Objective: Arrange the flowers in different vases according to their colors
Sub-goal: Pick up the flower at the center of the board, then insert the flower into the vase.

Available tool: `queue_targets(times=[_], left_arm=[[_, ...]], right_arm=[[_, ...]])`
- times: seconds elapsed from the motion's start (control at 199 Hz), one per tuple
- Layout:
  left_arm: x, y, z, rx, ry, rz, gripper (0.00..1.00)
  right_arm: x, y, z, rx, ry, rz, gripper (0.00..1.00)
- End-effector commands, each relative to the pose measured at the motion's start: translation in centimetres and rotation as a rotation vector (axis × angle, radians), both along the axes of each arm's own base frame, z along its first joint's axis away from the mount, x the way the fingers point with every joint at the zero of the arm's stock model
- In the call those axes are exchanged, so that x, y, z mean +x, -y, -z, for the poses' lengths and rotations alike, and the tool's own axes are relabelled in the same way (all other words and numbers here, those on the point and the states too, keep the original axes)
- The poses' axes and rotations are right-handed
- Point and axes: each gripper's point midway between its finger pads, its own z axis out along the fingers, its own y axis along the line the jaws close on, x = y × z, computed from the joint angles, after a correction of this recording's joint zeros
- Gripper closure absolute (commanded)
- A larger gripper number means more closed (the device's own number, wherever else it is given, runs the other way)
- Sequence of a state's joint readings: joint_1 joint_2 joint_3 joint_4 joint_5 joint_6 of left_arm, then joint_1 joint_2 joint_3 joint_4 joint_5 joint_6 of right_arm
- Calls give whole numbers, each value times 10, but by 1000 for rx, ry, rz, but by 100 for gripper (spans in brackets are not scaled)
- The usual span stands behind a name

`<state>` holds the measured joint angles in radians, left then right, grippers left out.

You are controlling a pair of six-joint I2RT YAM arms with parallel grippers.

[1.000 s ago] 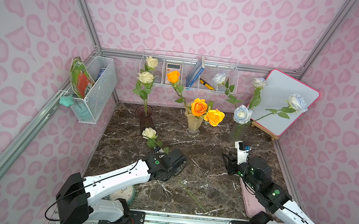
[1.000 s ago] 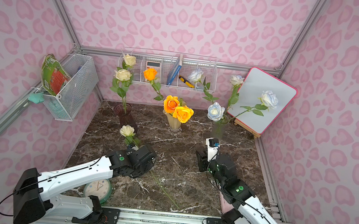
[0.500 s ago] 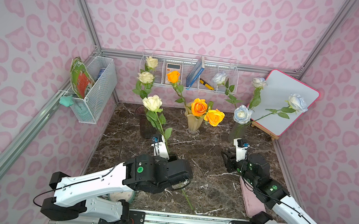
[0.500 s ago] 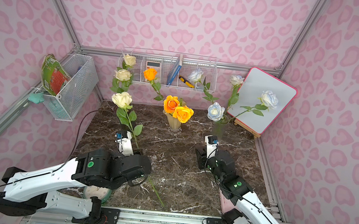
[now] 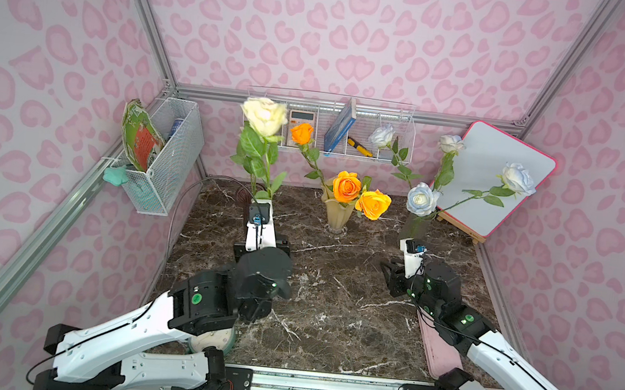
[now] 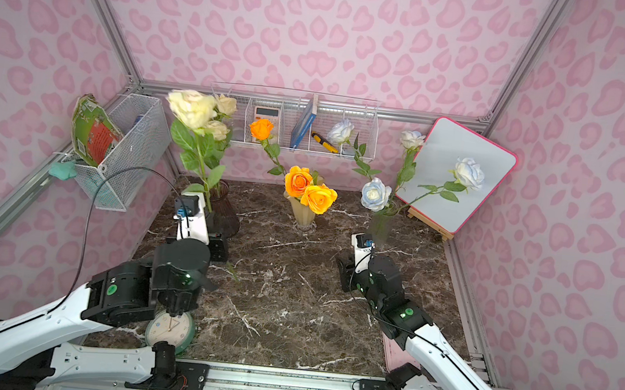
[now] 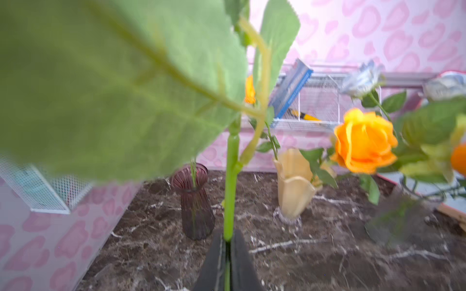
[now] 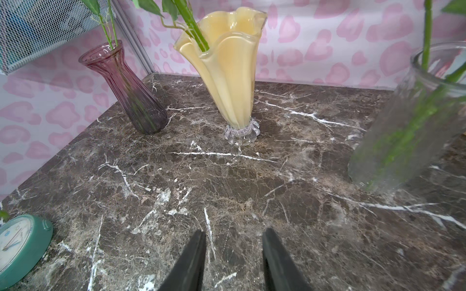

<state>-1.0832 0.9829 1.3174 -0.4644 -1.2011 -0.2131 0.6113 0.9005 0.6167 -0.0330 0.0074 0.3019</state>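
A long-stemmed cream-white rose with big green leaves (image 6: 192, 108) is held upright by its green stem in the left gripper (image 7: 228, 241). The jaws are pinched tight on the stem. The rose is lifted just in front of the dark purple ribbed glass vase (image 8: 125, 88), which is used here as the landmark. Its stem end is not in the vase yet.

Two more cream-white roses (image 6: 221, 117) are already standing in the purple vase. They are partly hidden behind the held rose, so the count may be off.

To the right of the purple vase stands the pale yellow vase with a wavy rim (image 8: 227, 73). Two orange roses (image 5: 346, 185) and a golden-yellow one are placed in it. Farther right of the purple vase stands the clear glass cylinder vase (image 8: 413, 118). Four white roses tinged pale blue (image 5: 422, 199) are placed in that one.

The right gripper (image 8: 233, 262) is kept low over the dark marble tabletop (image 8: 227, 181), well to the right of the purple vase. Its jaws are parted and nothing is held between them.

No loose flowers are seen lying on the tabletop. So the job looks nearly done. Only the held cream-white rose is left to be lowered into the purple vase with its own color.
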Motion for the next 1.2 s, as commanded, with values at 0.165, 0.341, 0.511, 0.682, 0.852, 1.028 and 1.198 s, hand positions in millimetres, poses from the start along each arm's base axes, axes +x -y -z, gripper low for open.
queue_targets(times=[0.165, 0.341, 0.511, 0.682, 0.852, 1.028, 1.198], left_arm=[[53, -25, -55, 34, 42, 3, 100], [91, -53, -57, -30, 22, -2, 100], [126, -72, -56, -55, 31, -5, 100], [154, -82, -60, -37, 53, -6, 100], [170, -89, -74, 6, 89, -17, 100], [187, -93, -80, 68, 116, -32, 100], [202, -105, -72, 87, 121, -53, 100]], right_arm=[[14, -15, -9, 16, 29, -23, 60], [20, -21, -2, 5, 18, -35, 61], [27, -23, 5, -26, 11, -35, 61], [33, -27, 13, -49, 2, -37, 61], [39, -30, 16, -61, 1, -36, 61], [43, -34, 22, -70, -9, -43, 61], [45, -36, 27, -76, -13, -48, 62]])
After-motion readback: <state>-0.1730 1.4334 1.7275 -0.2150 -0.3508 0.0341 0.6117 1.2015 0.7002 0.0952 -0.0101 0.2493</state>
